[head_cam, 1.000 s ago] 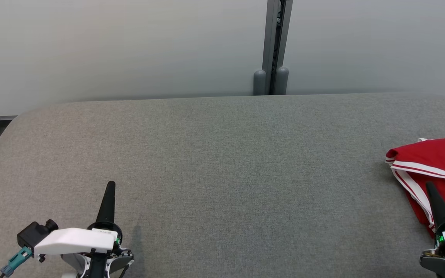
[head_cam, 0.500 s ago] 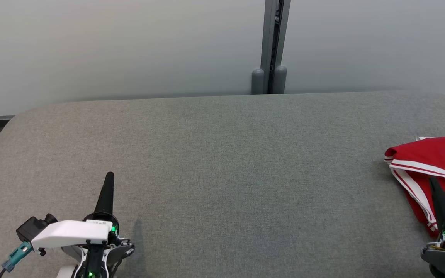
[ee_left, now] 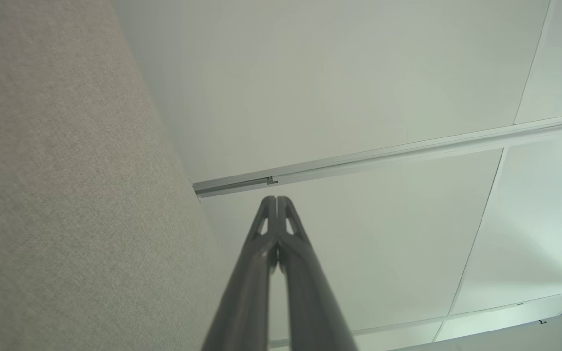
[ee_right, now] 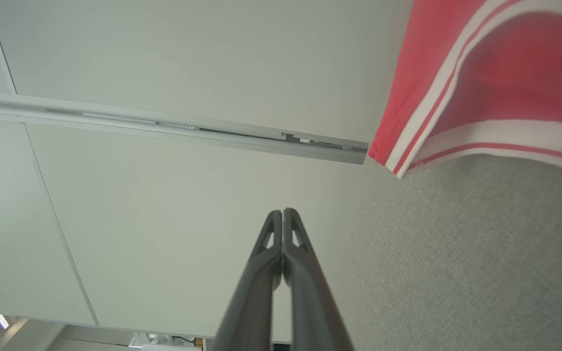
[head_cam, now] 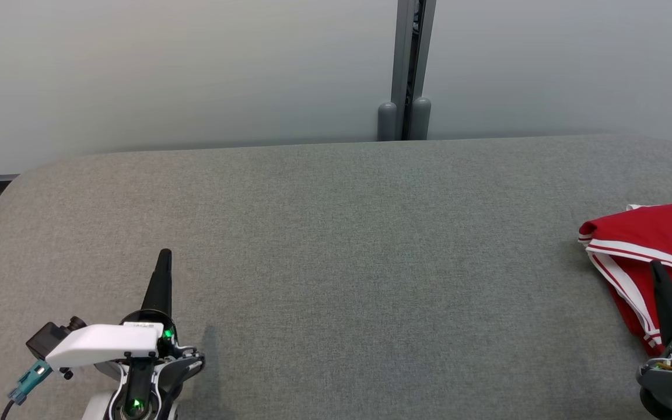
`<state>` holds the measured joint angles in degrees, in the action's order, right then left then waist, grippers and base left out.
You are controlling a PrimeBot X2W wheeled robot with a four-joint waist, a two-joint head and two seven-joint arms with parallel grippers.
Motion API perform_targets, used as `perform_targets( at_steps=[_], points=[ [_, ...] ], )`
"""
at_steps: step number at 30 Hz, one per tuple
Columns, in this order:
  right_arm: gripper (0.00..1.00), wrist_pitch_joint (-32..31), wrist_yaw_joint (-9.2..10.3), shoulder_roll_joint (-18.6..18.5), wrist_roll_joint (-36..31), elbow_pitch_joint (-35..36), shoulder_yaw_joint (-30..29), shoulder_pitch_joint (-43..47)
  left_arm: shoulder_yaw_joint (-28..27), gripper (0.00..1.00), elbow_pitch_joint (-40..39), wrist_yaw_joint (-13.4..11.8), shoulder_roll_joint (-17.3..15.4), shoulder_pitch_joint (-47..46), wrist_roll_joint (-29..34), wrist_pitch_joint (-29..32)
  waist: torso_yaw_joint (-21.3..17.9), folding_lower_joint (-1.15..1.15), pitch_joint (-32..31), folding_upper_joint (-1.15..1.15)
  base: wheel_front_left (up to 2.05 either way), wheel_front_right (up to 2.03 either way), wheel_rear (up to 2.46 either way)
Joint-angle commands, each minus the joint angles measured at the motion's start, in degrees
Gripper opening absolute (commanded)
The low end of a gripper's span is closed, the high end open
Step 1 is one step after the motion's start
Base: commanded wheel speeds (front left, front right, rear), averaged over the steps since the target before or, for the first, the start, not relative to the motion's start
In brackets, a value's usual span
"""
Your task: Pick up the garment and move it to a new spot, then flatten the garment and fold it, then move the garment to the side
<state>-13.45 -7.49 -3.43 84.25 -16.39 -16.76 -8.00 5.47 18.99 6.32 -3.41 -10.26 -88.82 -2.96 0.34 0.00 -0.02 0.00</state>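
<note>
A: How does the left pincer (head_cam: 164,258) stand?

B: Its 2 dark fingers are pressed together, tip to tip, with nothing between them. It hangs over the near left part of the grey worktop (head_cam: 342,233), pointing toward the pale wall (head_cam: 196,70).

A: And the right pincer (head_cam: 657,267)?

B: Pressed together too, and pinching nothing. From the head, its tip shows in front of the striped edge of the garment (head_cam: 651,230).

A: Where does the garment lie?

B: At the far right of the worktop, partly cut off by the edge of the head view. It is red with white stripes along its hem and lies in a loosely folded heap. In the right wrist view it sits off to the side of the fingers, apart from them.

A: Anything beyond?

B: A grey post (head_cam: 409,58) runs up the wall behind the worktop, right of the middle.
</note>
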Motion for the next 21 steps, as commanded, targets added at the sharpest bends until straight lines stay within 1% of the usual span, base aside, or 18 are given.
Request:
perform_targets(
  at_steps=[1,15,21],
  points=[
    [0.00,-0.4,0.00,-0.1,1.2,-0.3,-0.5,-1.1,-0.4,0.00,0.0,0.4,-0.3,-1.5,-0.9,0.3,0.0,0.00,0.0,0.00,0.00,0.00,0.00],
    [0.00,-1.6,0.00,0.0,6.3,-2.0,-1.3,-2.5,-1.1,0.00,1.1,1.4,0.6,-2.7,-5.4,1.0,-0.3,0.00,0.2,0.00,0.00,0.00,0.00],
    [0.00,-1.6,0.00,0.0,6.4,-2.0,-1.3,-2.4,-1.1,0.00,1.0,1.4,0.5,-2.8,-5.5,1.1,-0.3,0.00,0.2,0.00,0.00,0.00,0.00]
  ],
)
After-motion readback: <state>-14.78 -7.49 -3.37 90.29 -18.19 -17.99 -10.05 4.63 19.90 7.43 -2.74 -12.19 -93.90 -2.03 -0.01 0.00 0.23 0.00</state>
